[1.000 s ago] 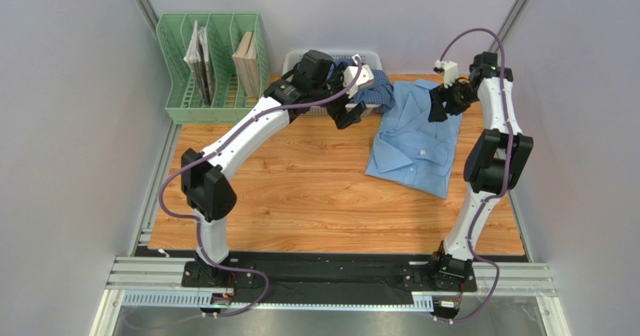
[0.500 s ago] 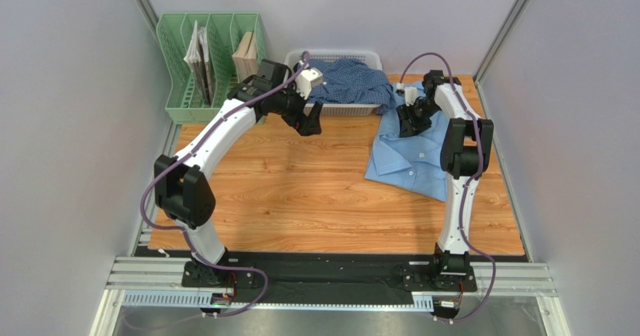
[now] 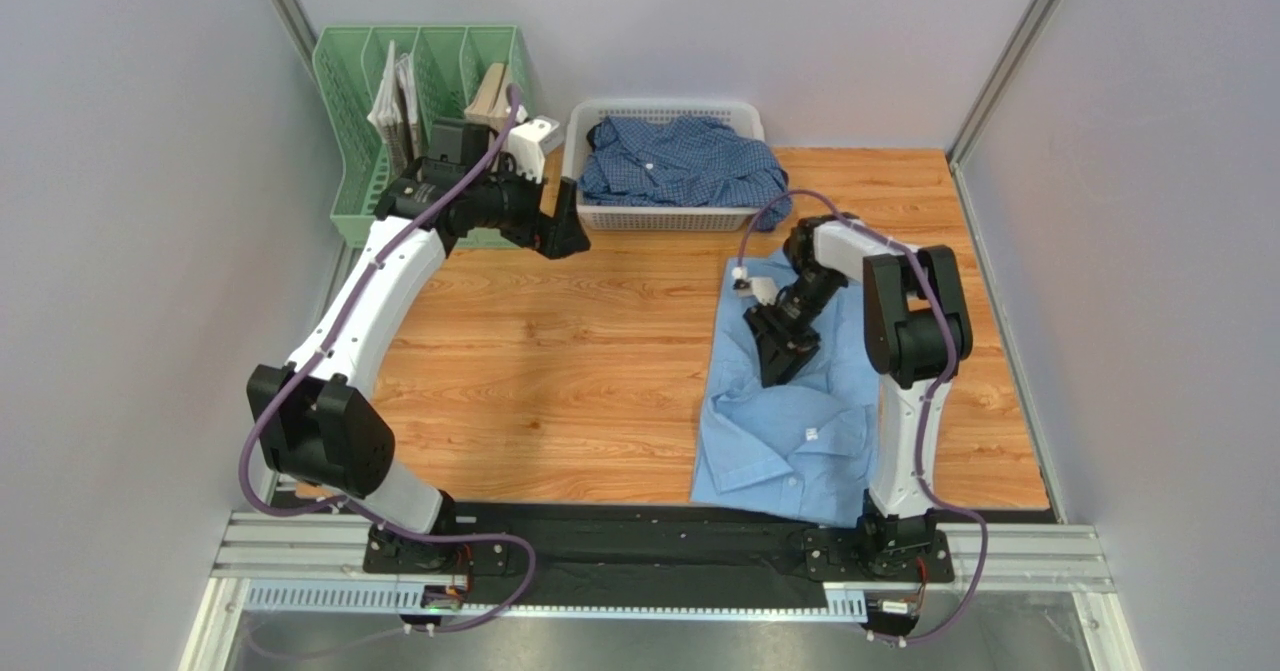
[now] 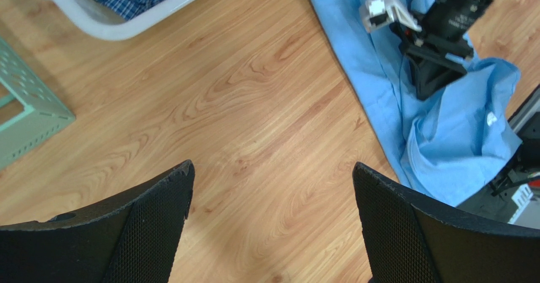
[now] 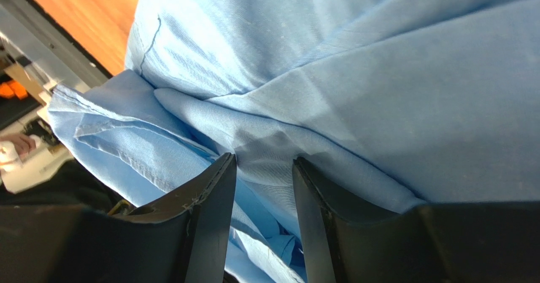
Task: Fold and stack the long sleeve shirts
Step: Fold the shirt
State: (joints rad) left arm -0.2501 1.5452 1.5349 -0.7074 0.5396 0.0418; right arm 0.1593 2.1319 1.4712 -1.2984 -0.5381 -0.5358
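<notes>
Behind the sky-blue shirt, a white basket holds the checked shirt.

bright, even overhead light; faint soft shadows under the arms on the table. overhead view sharp; close fingers dark and soft at the right wrist, light sky-blue shirt brightest at right.

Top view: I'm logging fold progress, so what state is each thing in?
Left claw: open, empty.
Right claw: part open, on light shirt.
Light shirt: partly folded on table.
Checked shirt: crumpled in basket.
Basket: upright, holding the checked shirt.
</notes>
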